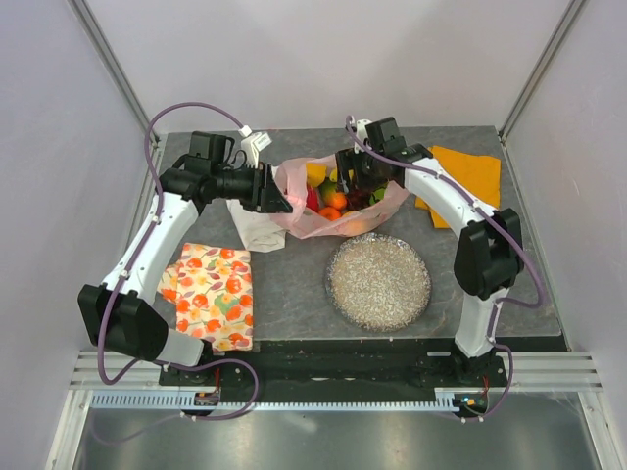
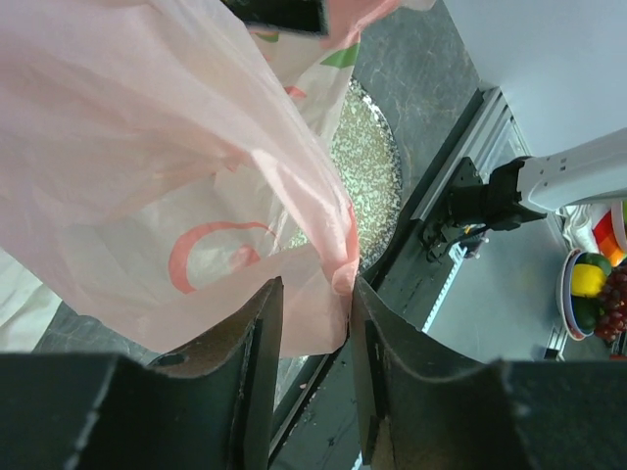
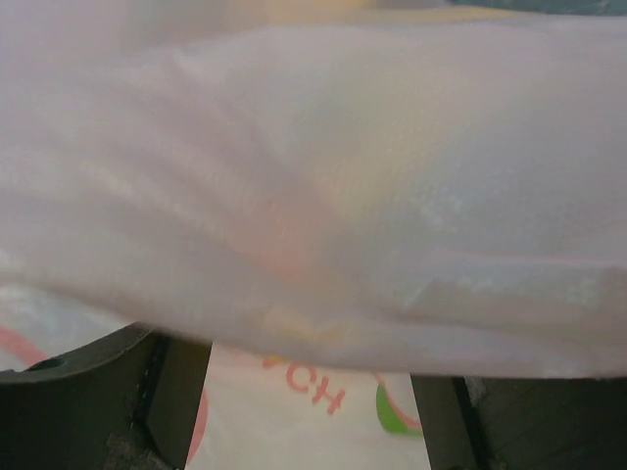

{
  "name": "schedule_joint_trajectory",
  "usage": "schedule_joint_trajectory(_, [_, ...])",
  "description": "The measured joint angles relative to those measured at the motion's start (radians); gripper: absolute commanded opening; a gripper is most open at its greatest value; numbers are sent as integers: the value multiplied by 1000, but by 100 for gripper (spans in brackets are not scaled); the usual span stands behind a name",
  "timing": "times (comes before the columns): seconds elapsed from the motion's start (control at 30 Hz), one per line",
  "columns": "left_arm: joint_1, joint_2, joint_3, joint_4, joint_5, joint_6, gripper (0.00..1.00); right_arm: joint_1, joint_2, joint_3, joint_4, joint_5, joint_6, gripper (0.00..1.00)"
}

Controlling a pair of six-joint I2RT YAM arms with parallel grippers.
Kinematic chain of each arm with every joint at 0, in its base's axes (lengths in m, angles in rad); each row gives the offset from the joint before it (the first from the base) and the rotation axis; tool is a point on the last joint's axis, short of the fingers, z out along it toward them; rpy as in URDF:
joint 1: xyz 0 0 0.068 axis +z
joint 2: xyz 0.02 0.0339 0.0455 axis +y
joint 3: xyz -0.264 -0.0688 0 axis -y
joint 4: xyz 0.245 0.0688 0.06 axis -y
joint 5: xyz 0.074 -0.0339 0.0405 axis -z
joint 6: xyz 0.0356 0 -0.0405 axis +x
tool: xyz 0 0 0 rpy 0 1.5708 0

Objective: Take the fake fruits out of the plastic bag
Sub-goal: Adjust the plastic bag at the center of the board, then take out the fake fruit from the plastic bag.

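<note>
While slung between both pincers, plastic bag (image 1: 299,221): lies mouth-up, one rim held in the left pincer (image 1: 278,193), the other directly under the right pincer (image 1: 359,182).
Fake fruits (image 1: 333,204): all heaped inside the bag, between the two pincers and closer to the right one; none lying outside.
Left pincer state: stands slightly parted, with a fold of pink film hanging in the gap between the fingers (image 2: 250,352); looks pinched, not loose.
Right pincer state: stands wide apart around nothing, fingers (image 3: 88,377) bare, film draped across just ahead of them.
Risk, slack rim: with only the left pincer clamping, likely lets the mouth sag shut over the fruits.
Risk, snagged film: could nip thin plastic instead of a fruit on closing, then drag the whole bag along.
Risk, glossy fruit: probably slips sideways from a shallow grip and rolls deeper under the right pincer.
Top view only: shows the fruits and their colours, both arms, and the silver dish (image 1: 378,282) back toward the bases from the right pincer.
Left wrist view only: shows the finger gap and the fold in it, with the dish glimpsed past the tips.
Right wrist view only: fills with blurred pink film close to the lens; gives no sure fruit outline.
</note>
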Motion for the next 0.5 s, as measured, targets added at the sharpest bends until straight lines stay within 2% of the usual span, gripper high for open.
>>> schedule_joint_trajectory(0.37, [0,0,0,7,0,-11,39,0,202,245,26,153,114,72])
schedule_joint_trajectory(0.5, [3,0,0,9,0,-12,40,3,249,266,12,183,129,72])
